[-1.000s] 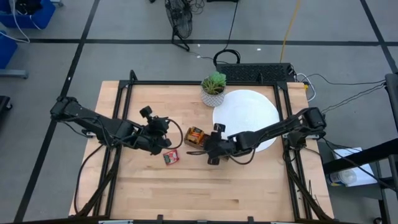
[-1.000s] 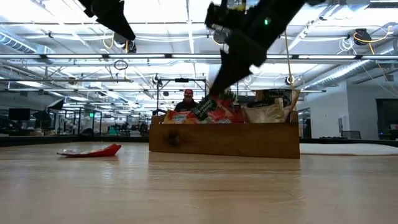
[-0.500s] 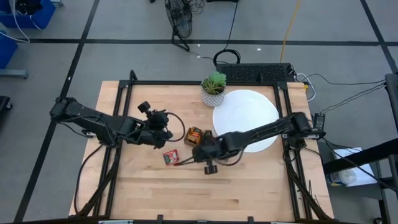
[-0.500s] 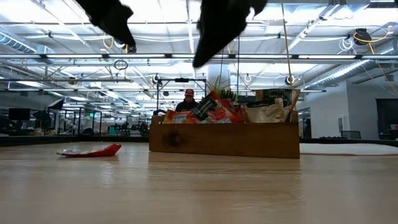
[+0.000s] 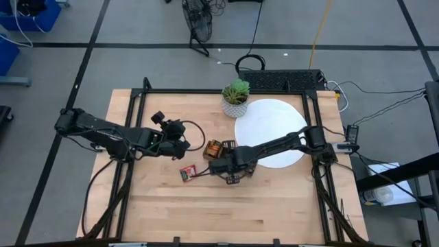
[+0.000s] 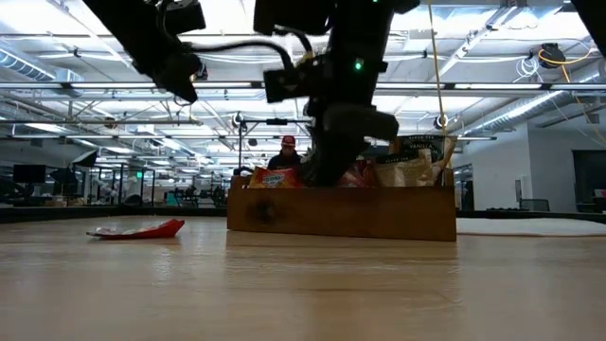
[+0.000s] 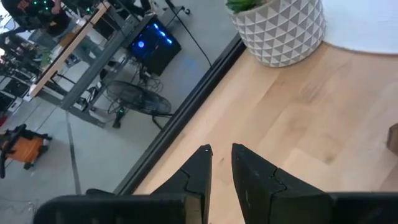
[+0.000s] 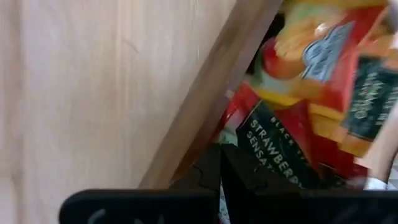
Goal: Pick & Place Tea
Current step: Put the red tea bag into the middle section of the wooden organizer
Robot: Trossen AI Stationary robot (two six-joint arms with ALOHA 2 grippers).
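A brown wooden tray point(image 5: 215, 149) point(image 6: 341, 210) full of tea sachets point(image 8: 311, 68) stands mid-table. One red sachet point(image 5: 188, 173) point(image 6: 137, 229) lies flat on the wood left of it. My right gripper point(image 5: 221, 163) point(image 8: 219, 163) is shut and points steeply down at the tray's wall point(image 8: 205, 106), next to a dark sachet point(image 8: 277, 146). My left gripper point(image 5: 181, 145) point(image 7: 221, 152) hovers left of the tray. Its fingers stand a narrow gap apart with nothing between them. My right gripper's shut fingertips point(image 8: 214, 155) stand at the tray's wall beside the dark sachet, coming from above. Whether they touch the wall or a sachet, I cannot tell.
A potted green plant point(image 5: 235, 96) point(image 7: 280, 25) stands at the far edge. Beside it lies a large white disc point(image 5: 271, 123), partly under my right arm. Bare wood stretches along the near half of the table.
My right gripper tipped steeper and came down at the tray; the sachets stayed in the tray. My left gripper sank a little and drifted away from the tray.
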